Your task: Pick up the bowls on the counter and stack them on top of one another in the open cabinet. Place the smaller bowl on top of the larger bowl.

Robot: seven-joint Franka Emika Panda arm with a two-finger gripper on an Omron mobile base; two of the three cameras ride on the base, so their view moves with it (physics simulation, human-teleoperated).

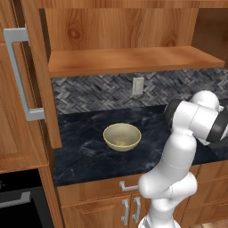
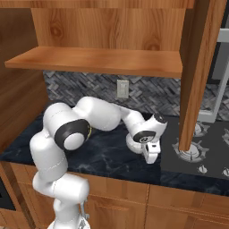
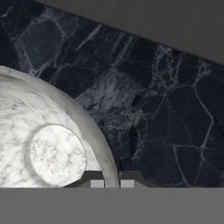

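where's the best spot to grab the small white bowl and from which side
Take the smaller bowl by its thin rim, coming straight down from above with one finger inside and one outside the wall. It sits upright on the counter, too wide and rounded to span. The gripper already pinches the rim this way.

Two rear views share the counter point(image 1: 89, 151); hand view looks closely down.
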